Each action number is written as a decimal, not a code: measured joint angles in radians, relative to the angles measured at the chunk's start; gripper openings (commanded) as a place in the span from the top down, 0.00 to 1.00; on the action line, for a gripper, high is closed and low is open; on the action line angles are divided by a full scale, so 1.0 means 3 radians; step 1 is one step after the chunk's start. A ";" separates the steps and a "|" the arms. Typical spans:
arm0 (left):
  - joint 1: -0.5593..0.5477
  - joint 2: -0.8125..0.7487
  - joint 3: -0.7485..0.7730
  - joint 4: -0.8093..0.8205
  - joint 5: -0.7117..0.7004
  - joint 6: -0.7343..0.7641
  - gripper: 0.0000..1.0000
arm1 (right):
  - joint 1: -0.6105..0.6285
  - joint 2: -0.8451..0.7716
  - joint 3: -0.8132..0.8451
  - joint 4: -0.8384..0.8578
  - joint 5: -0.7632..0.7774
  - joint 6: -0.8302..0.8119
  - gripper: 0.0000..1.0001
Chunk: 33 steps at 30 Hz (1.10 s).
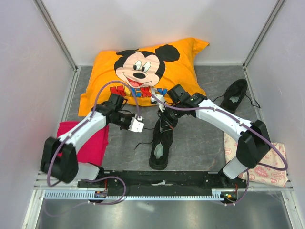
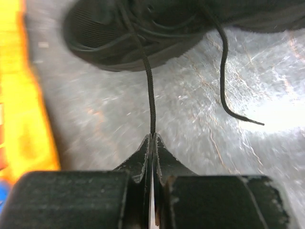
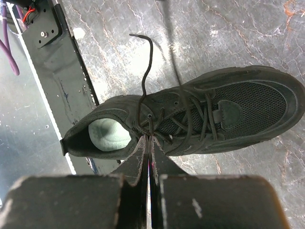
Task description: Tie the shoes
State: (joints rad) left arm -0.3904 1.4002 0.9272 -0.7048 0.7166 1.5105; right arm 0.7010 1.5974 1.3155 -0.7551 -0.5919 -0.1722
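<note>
Black lace (image 2: 150, 95) at tips of left fingers (image 2: 141, 160)

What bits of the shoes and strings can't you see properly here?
- Top view: lacing of the near shoe is hidden under the right gripper.
- Top view: the far shoe is too small to tell whether it is tied.
- Left wrist view: blurred; the top edge cuts off the shoe above the lace pinched by the left gripper.
- Right wrist view: the shut fingertips hide whether they pinch a lace.
</note>
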 measured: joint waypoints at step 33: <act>-0.2205 -0.0304 0.0017 0.1540 -0.0031 -0.3283 0.98 | -0.0034 -0.0225 -0.0151 0.0146 0.0014 0.0037 1.00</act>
State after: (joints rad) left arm -1.0519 1.3090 0.9321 -0.2428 0.7074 0.5255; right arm 0.6907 1.5299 1.2701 -0.7113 -0.5877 -0.1612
